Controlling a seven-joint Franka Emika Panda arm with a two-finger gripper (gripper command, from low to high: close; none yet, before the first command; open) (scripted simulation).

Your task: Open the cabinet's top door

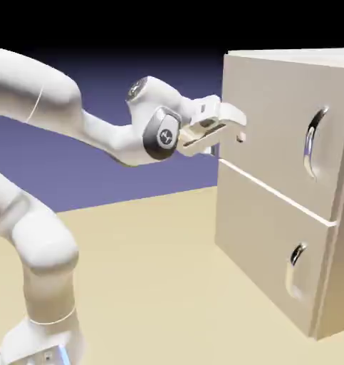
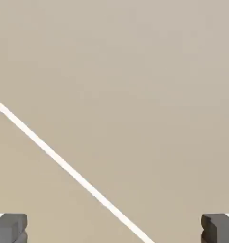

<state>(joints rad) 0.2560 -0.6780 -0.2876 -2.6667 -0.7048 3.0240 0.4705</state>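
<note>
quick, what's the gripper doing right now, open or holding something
Gripper: open, fingertips wide apart, nothing between them.

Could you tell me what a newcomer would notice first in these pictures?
Probably the white arm, filling the exterior view's left and reaching toward the beige cabinet on the right. Next, the shiny curved handle on the upper door. In the hand view, a pale seam slants between the open gripper's fingertips.
</note>
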